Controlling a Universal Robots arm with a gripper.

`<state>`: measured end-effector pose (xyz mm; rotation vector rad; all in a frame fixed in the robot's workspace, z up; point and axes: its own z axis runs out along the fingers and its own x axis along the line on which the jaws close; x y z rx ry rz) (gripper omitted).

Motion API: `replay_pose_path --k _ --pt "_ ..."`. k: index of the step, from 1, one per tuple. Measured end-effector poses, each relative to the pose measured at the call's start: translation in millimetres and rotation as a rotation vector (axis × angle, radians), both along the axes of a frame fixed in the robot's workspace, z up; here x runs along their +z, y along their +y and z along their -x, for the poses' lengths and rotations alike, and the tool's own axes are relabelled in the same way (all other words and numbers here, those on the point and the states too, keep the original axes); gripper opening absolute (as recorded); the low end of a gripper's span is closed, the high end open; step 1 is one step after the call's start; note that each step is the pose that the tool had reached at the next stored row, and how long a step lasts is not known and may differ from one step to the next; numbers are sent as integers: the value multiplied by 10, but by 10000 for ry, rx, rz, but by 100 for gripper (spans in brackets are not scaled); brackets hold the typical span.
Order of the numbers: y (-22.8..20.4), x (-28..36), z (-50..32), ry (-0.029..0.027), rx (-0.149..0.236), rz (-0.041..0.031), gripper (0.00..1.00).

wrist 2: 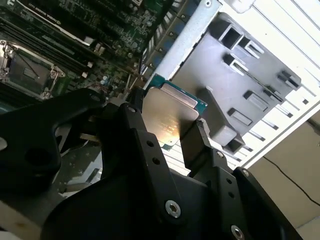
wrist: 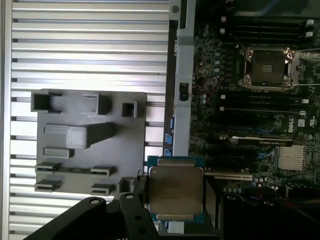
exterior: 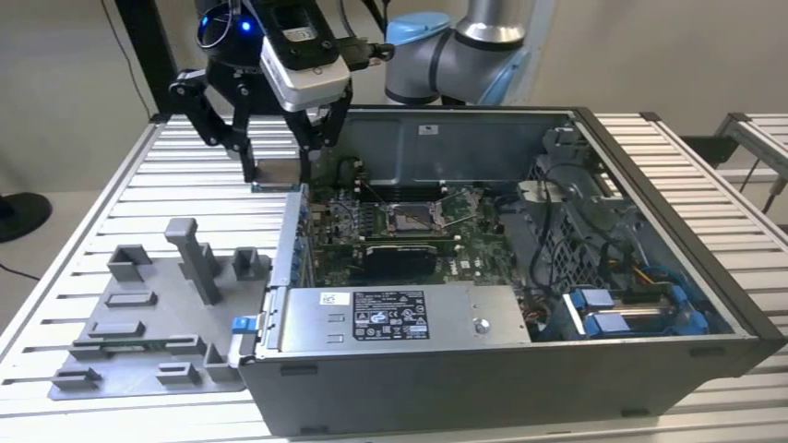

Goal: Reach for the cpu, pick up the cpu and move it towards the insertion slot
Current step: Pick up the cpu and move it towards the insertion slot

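Holding the cpu (wrist: 174, 189) between the two black fingers (wrist: 134, 210) of the gripper (exterior: 280, 164), closed on its opposite edges, the silvery top face (with a thin green rim around it) seen flat and square in the first wrist view. Gripped in the second wrist view too, the cpu (wrist 2: 169, 116) lying between one finger (wrist 2: 131, 131) at one side and the other finger at the opposite side, both touching its edges. Raised above the slatted table (exterior: 148, 185) in the exterior view, the chip (exterior: 280, 172) hanging just beside the outer wall of the open computer case (exterior: 518, 369), on the exterior view's left of that wall, clear of any surface. Seen well apart from the chip, the insertion slot (exterior: 411, 218) on the green motherboard (exterior: 474, 249) inside the case, its shiny frame open around a dark centre; also visible in the first wrist view (wrist: 265, 67) and in the second wrist view (wrist 2: 27, 70). Resting on the table, nearer to the camera in the exterior view, a grey fixture plate (exterior: 136, 318) with upright blocks, lying apart from the gripper.
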<state>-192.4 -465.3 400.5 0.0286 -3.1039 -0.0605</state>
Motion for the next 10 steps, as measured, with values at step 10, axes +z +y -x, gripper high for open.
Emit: replay_pose_path --k 10 --pt "0 0 -143 4 0 0 0"
